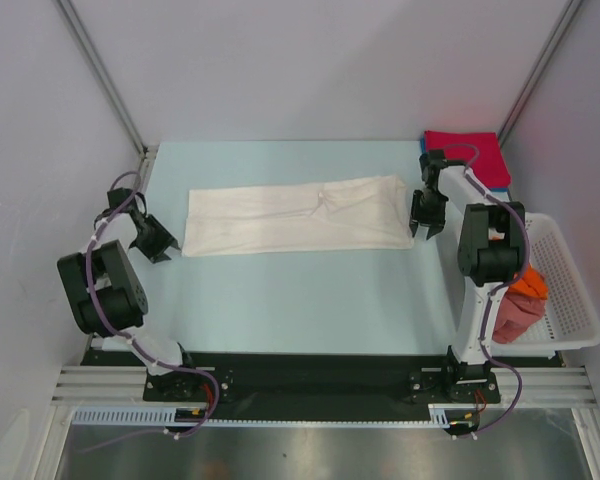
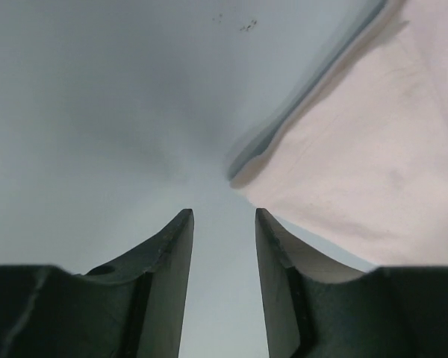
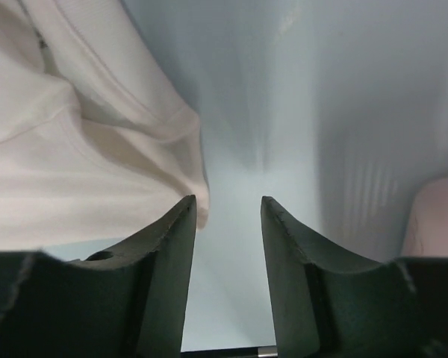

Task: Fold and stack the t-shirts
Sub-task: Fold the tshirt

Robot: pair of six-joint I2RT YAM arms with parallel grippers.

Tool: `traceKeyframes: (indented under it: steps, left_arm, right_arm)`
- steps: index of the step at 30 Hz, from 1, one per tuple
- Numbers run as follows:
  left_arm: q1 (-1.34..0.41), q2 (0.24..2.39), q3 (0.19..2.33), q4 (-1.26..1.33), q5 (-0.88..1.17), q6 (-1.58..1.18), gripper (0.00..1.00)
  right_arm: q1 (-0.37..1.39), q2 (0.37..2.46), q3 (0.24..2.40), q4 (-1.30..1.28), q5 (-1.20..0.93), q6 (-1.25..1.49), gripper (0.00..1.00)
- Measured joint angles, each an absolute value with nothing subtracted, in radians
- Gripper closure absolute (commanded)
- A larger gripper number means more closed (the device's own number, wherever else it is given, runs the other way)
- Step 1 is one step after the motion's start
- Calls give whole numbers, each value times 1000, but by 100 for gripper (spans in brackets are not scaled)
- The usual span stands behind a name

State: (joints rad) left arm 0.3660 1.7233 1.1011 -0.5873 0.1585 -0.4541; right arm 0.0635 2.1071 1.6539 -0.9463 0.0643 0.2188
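Observation:
A white t-shirt (image 1: 295, 216), folded into a long band, lies across the middle of the table. No logo shows on it. My left gripper (image 1: 158, 241) is open and empty just off its left end; the cloth's corner (image 2: 358, 149) shows at upper right in the left wrist view. My right gripper (image 1: 424, 222) is open and empty just off the shirt's right end; the cloth's edge (image 3: 82, 142) lies by my left finger. A folded red tee (image 1: 463, 150) lies on a blue one (image 1: 503, 178) at the back right. Orange (image 1: 529, 283) and pinkish-red (image 1: 518, 316) tees sit in the basket.
A white lattice basket (image 1: 570, 290) stands at the right edge beside the right arm. White walls with metal posts close the table at the back and sides. A black rail runs along the near edge.

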Motion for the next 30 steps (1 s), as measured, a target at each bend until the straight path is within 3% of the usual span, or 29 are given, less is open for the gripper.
traceKeyframes:
  steps: [5, 7, 14, 25, 30]
  left_arm:
    - [353, 1609, 1101, -585, 150, -462, 62]
    - [335, 1596, 1101, -572, 175, -472, 68]
    - [211, 1694, 1102, -505, 279, -504, 67]
    - [173, 1781, 1136, -456, 390, -552, 60]
    - [59, 1801, 1166, -319, 511, -657, 54]
  right_arm:
    - [75, 2044, 1656, -938, -6, 233, 56]
    - [88, 2030, 1656, -911, -82, 256, 60]
    - [113, 2055, 1618, -796, -238, 334, 78]
    - [41, 2076, 1543, -754, -211, 347, 77]
    - [40, 2076, 1575, -734, -231, 366, 69]
